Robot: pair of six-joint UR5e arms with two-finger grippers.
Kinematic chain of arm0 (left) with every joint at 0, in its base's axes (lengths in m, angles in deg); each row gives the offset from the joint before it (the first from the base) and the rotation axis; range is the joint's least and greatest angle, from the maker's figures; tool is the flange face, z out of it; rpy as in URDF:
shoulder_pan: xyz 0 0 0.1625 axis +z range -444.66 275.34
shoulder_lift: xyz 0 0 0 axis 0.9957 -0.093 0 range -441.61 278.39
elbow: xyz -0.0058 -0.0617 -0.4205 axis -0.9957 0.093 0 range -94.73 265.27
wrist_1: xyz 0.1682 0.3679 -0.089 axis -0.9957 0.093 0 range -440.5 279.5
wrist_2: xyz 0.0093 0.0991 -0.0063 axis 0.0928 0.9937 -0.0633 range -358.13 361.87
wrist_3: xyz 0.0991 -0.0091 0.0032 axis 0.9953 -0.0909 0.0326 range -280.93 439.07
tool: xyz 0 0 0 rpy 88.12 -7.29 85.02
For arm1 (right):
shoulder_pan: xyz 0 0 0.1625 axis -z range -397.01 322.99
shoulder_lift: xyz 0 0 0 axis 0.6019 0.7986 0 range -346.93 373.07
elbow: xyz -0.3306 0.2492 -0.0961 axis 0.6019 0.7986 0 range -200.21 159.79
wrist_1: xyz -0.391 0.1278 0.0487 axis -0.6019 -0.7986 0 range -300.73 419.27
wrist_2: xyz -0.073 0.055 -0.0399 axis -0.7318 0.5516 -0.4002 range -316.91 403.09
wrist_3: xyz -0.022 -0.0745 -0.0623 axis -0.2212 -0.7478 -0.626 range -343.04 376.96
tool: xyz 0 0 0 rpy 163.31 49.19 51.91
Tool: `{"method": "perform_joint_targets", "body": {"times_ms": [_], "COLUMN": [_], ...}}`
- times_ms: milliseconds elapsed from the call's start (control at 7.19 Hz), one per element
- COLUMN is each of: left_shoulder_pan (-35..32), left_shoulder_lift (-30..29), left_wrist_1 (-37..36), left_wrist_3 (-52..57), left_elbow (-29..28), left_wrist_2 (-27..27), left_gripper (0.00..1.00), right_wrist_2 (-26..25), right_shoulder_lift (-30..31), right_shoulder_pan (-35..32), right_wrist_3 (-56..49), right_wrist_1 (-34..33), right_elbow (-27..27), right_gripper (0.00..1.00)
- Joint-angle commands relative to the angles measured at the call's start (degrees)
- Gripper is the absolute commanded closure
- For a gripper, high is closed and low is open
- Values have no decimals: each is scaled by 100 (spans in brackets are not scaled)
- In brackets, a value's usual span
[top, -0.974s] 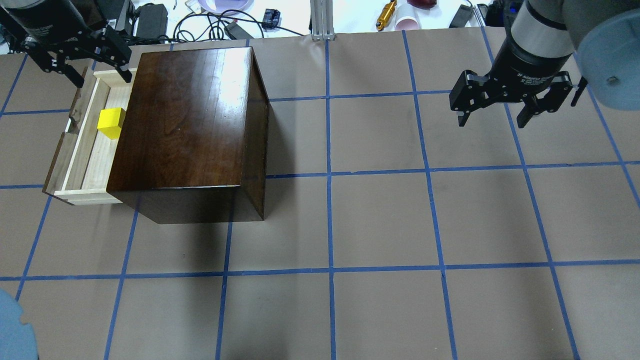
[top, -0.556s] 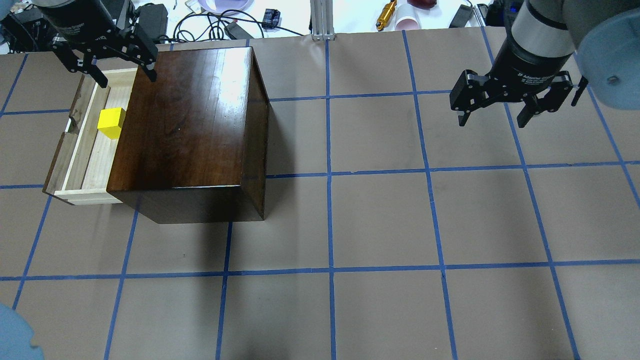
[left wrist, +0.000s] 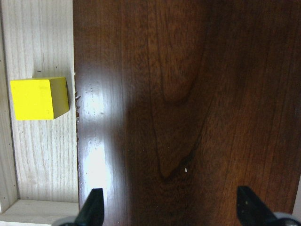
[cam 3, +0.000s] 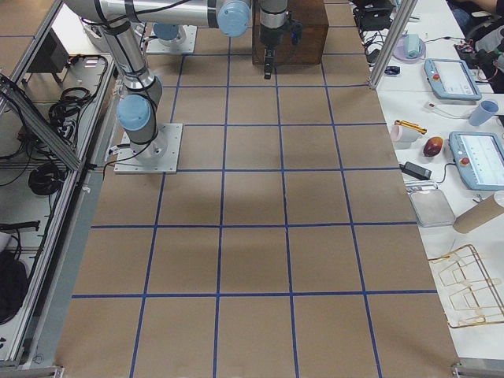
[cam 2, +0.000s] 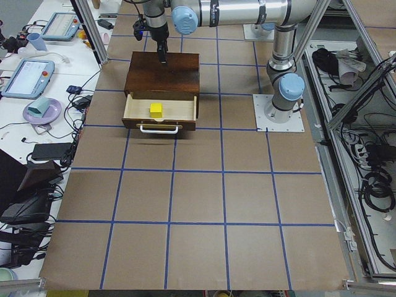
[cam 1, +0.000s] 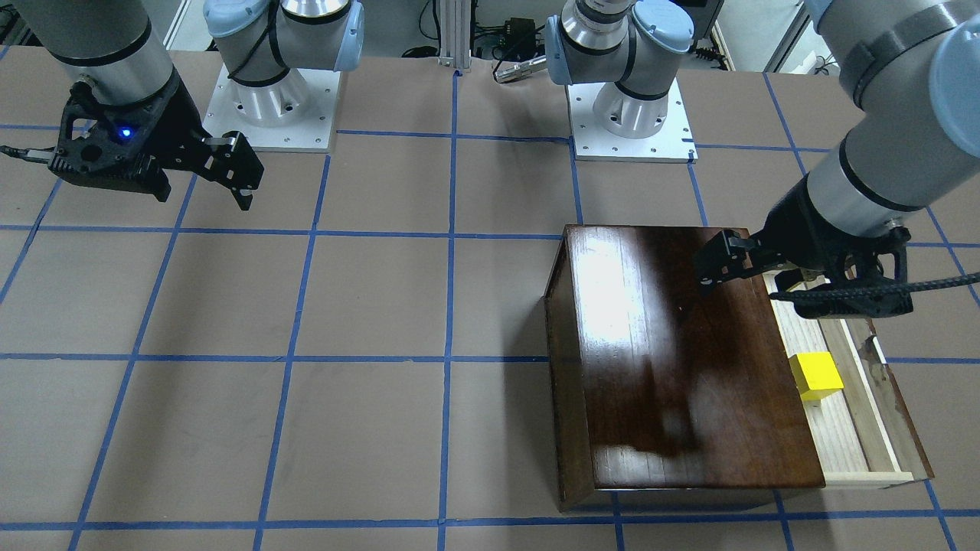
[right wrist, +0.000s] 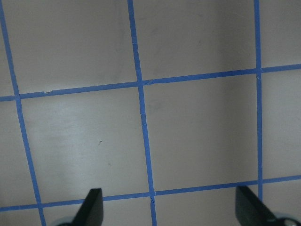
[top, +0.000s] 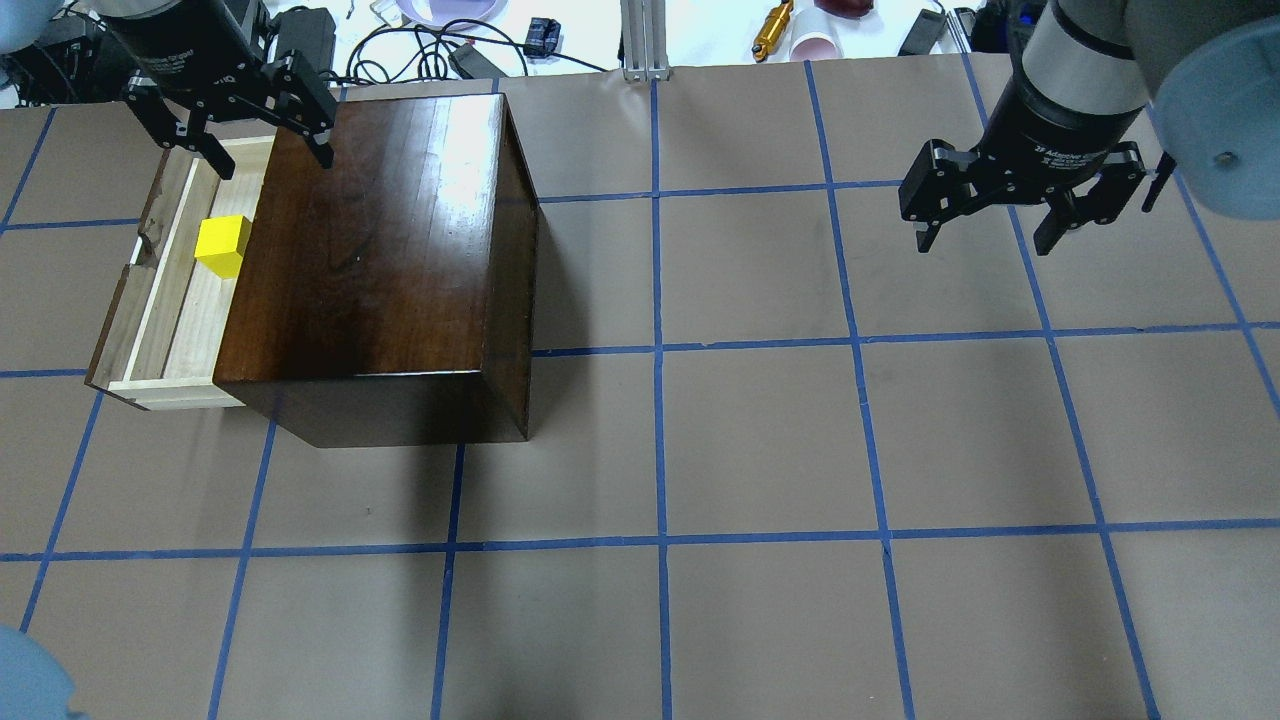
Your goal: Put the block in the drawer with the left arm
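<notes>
The yellow block (top: pixel 222 245) lies inside the open drawer (top: pixel 180 320), close to the dark cabinet (top: pixel 380 260). It also shows in the front view (cam 1: pixel 816 375), the left side view (cam 2: pixel 156 109) and the left wrist view (left wrist: pixel 40 98). My left gripper (top: pixel 272 160) is open and empty. It hovers over the cabinet's top edge at the drawer's far end, apart from the block. In the left wrist view the left gripper (left wrist: pixel 170 212) is over the cabinet top (left wrist: pixel 188 94). My right gripper (top: pixel 985 240) is open and empty above the bare table at the far right.
The drawer's pale floor (cam 1: pixel 850 428) runs along the cabinet (cam 1: pixel 674 367), its dark front panel on the outside. Cables and small items (top: pixel 420 40) lie beyond the table's far edge. Blue tape lines grid the brown table (top: pixel 760 440).
My left gripper has moved right, from beside the drawer's far end to over the cabinet's top edge. The block stays in the drawer. The right arm has not moved.
</notes>
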State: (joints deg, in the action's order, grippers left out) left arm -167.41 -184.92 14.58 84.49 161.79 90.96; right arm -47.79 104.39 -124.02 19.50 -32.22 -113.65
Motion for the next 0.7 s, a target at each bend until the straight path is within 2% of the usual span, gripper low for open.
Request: {"method": "perform_joint_targets", "body": {"times_ms": [0, 556], "left_shoulder_pan": [-180, -506], "left_shoulder_lift": [240, 530], "left_wrist_1": [2, -69], "left_wrist_3": [-6, -68], "left_elbow": [265, 784], "left_wrist_2": [3, 74], "left_gripper": [0, 0], "right_wrist_2": [0, 0], "right_shoulder_lift": [0, 0], "right_shoulder_pan": [0, 0], "right_wrist_3": [0, 0], "right_wrist_1": [0, 0], "right_elbow": [1, 1], "right_gripper": [0, 0]}}
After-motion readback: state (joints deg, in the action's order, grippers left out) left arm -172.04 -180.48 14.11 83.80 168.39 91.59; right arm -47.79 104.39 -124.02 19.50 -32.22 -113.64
